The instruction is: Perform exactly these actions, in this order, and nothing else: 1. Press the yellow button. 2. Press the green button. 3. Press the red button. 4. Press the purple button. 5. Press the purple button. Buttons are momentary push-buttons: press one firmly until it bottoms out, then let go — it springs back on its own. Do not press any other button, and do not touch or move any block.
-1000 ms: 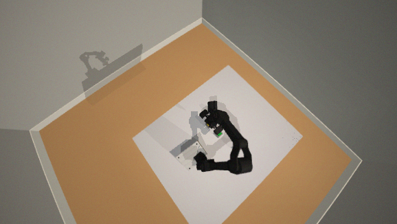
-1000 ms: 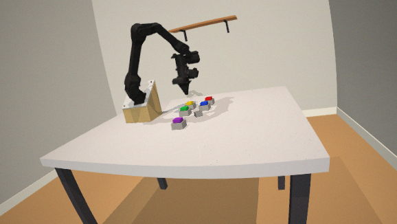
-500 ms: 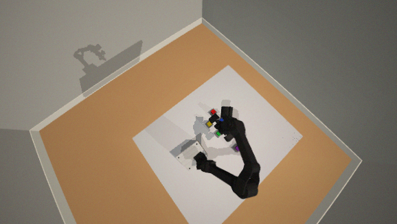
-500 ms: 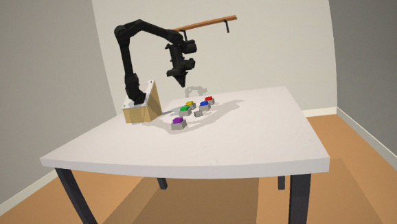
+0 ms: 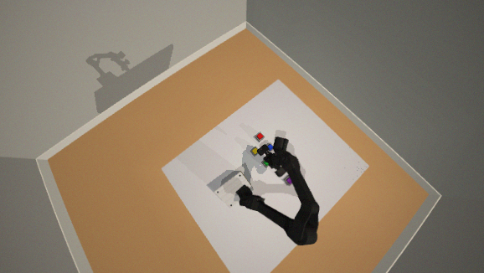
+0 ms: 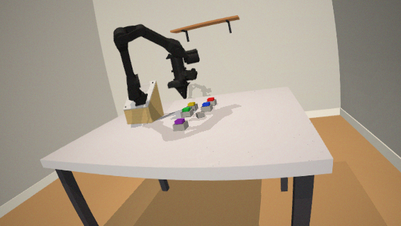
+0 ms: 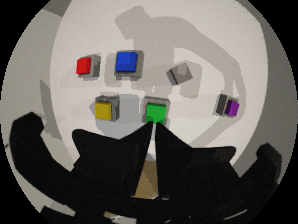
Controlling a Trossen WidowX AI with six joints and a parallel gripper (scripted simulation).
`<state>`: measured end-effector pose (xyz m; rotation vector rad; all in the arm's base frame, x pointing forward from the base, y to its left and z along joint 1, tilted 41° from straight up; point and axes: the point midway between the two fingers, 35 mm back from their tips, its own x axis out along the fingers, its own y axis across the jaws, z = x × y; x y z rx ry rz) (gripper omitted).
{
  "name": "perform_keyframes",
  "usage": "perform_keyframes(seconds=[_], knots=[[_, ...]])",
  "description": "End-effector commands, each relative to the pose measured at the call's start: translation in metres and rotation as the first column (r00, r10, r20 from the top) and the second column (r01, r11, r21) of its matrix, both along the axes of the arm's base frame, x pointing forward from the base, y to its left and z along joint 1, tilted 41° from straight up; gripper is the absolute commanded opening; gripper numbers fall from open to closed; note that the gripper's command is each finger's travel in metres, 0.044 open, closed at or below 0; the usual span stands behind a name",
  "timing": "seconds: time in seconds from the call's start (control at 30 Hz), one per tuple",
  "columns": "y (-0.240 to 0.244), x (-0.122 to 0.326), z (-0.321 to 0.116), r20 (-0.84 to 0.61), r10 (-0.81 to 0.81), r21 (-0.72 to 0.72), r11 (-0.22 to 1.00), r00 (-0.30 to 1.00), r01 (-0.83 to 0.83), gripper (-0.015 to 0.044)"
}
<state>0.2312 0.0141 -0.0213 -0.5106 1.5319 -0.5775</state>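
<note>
My gripper (image 6: pixel 184 97) (image 7: pixel 153 124) is shut and empty, pointing down above the green button. The green button (image 6: pixel 186 109) (image 7: pixel 156 113) lies just beyond the fingertips in the wrist view and is partly hidden by the arm in the top view (image 5: pixel 265 163). The yellow button (image 5: pixel 254 151) (image 6: pixel 191 104) (image 7: pixel 103 111) is to its left in the wrist view. The red button (image 5: pixel 260 136) (image 6: pixel 211 99) (image 7: pixel 84 66) is at the upper left there. The purple button (image 5: pixel 289 181) (image 6: pixel 180 121) (image 7: pixel 232 108) is at the far right there. All four tops stand raised on grey bases.
A blue button (image 5: pixel 270 147) (image 6: pixel 206 104) (image 7: pixel 126 62) stands beyond the green and yellow ones in the wrist view. A small grey block (image 6: pixel 200 115) (image 7: pixel 180 73) lies between the blue and purple buttons. The arm's base stands on a wooden box (image 6: pixel 139 116) on the white table (image 6: pixel 243 145).
</note>
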Motion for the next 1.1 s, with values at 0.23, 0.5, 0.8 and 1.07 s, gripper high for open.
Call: perform_keyframes(seconds=[0.23, 0.5, 0.8, 1.07], knots=[[-0.019, -0.007, -0.019, -0.013, 0.003, -0.011, 1.000, 1.000, -0.003, 0.0020], [-0.027, -0.007, -0.029, -0.013, 0.003, -0.011, 1.000, 1.000, -0.003, 0.0020], [-0.037, -0.008, -0.039, -0.013, 0.003, -0.012, 1.000, 1.000, -0.003, 0.0020], [-0.037, -0.008, -0.040, -0.013, 0.003, -0.012, 1.000, 1.000, -0.003, 0.0020]])
